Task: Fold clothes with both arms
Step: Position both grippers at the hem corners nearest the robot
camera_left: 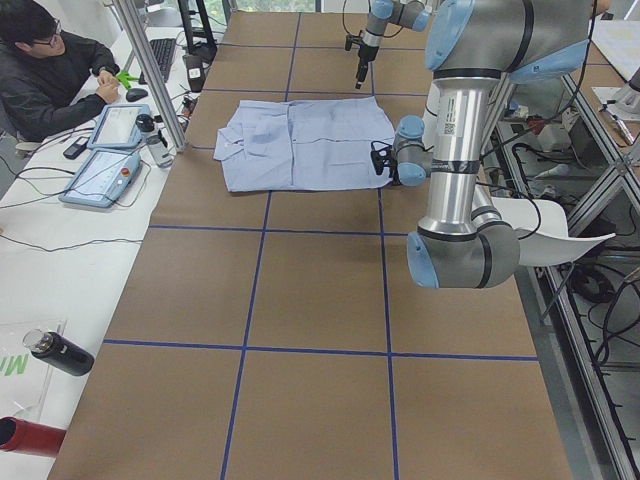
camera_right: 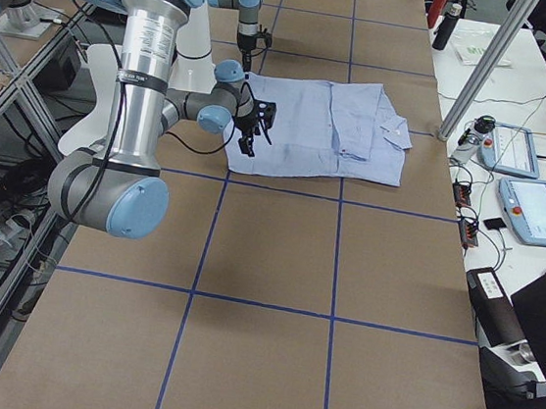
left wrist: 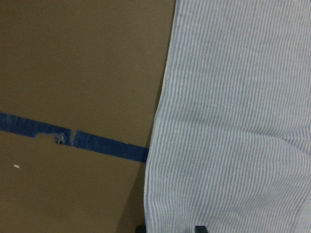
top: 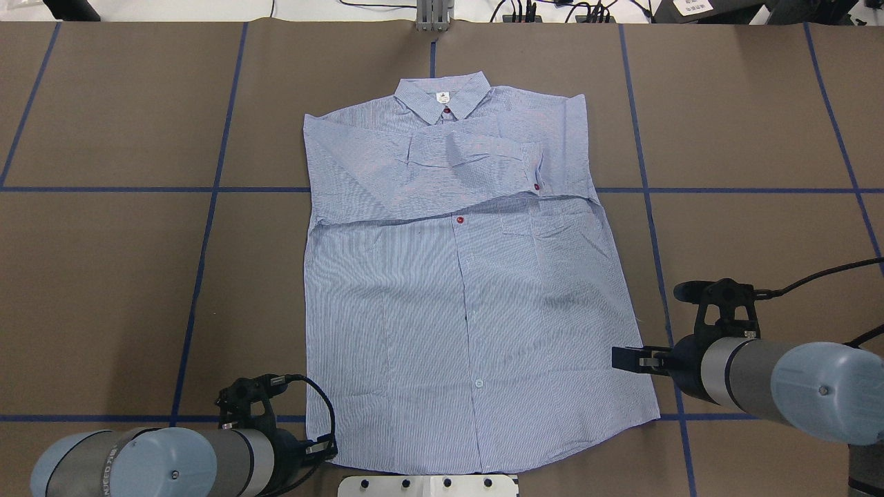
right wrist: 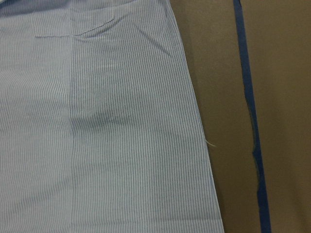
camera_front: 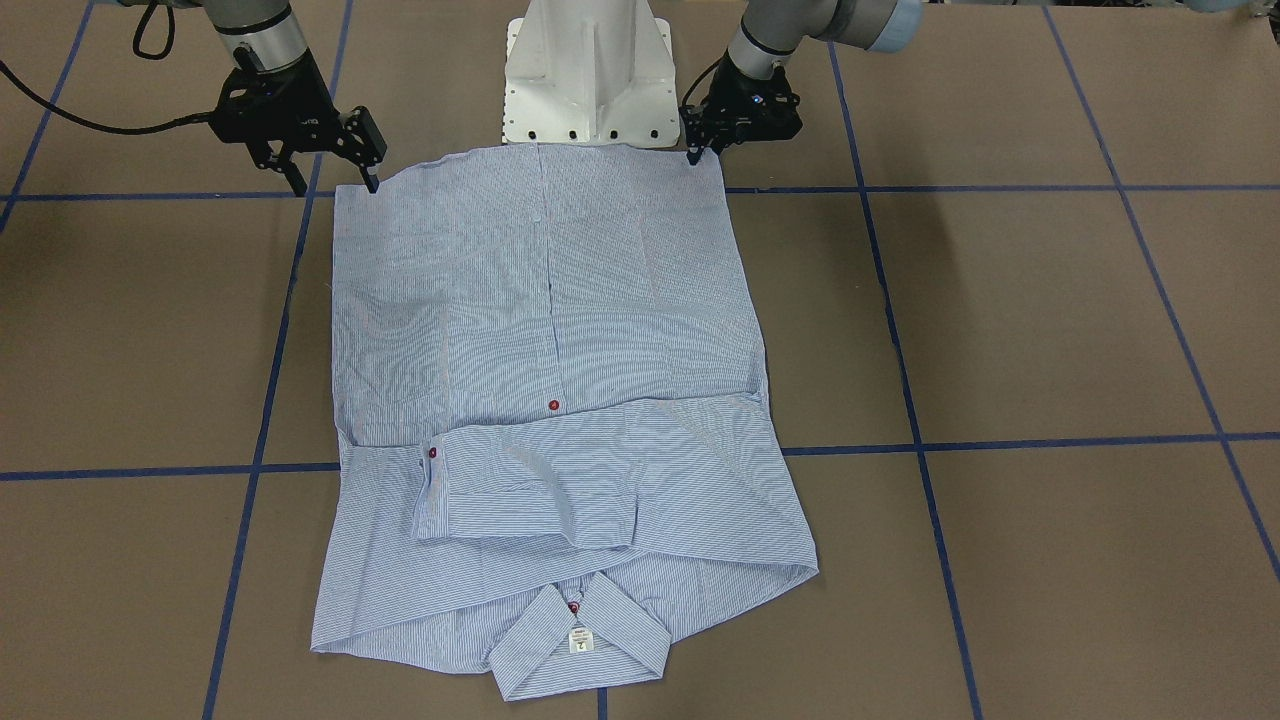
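Note:
The light blue striped shirt (camera_front: 550, 300) (top: 469, 310) lies flat, front up, on the brown table. Its collar points away from the robot and both sleeves are folded across the chest. My left gripper (camera_front: 703, 152) (top: 324, 449) is low at the hem corner on the robot's left. It is narrowly open: in the left wrist view the shirt (left wrist: 233, 121) has its edge between the two fingertips. My right gripper (camera_front: 336, 185) (top: 639, 359) hovers wide open near the other hem corner. The right wrist view shows only the shirt (right wrist: 97, 145) and bare table, no fingers.
The white pedestal base (camera_front: 588, 70) sits just behind the hem. Blue tape lines (top: 207, 207) grid the table. Across the table from the robot, a person (camera_left: 50, 70) sits at a desk with tablets (camera_left: 105, 150) and a bottle (camera_left: 60, 352).

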Motion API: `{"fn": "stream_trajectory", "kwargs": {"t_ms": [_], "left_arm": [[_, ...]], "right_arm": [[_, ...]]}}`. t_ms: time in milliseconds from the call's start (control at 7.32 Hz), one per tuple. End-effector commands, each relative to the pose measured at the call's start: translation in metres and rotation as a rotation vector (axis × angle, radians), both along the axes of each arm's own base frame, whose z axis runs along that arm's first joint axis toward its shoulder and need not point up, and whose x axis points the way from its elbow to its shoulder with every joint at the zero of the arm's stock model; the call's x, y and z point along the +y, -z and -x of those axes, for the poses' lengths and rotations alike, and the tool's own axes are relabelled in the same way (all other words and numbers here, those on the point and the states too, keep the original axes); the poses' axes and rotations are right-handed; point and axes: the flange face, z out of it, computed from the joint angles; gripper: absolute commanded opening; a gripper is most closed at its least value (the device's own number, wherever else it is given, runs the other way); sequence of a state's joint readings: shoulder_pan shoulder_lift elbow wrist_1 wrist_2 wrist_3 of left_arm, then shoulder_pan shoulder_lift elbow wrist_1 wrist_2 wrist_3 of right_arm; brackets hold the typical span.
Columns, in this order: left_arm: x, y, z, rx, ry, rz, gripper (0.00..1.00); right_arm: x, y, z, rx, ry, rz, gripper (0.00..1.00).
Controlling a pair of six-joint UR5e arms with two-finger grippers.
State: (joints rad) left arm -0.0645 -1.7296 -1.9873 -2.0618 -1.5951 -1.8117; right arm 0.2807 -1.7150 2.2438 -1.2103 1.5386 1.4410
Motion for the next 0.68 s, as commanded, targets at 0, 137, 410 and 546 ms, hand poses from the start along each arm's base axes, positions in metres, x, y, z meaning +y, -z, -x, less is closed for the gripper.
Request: {"fn": "stream_trajectory", "kwargs": {"t_ms": [0,137,410,546], "left_arm": [[-0.002,0.002,0.001,0.004,0.004,-0.001,0.00],[-0.002,0.005,0.003,0.010,0.004,-0.001,0.00],[-0.003,0.009,0.005,0.018,0.007,0.000,0.00],[-0.002,0.009,0.005,0.018,0.008,0.002,0.00]], "right_arm": [[0.000,-0.001,0.000,0.003,0.000,0.000,1.00],[0.001,-0.005,-0.001,0.011,0.003,0.004,1.00],[0.007,-0.019,-0.014,-0.036,0.007,-0.009,1.00],[0.014,-0.041,-0.036,-0.085,0.008,-0.019,1.00]]}}
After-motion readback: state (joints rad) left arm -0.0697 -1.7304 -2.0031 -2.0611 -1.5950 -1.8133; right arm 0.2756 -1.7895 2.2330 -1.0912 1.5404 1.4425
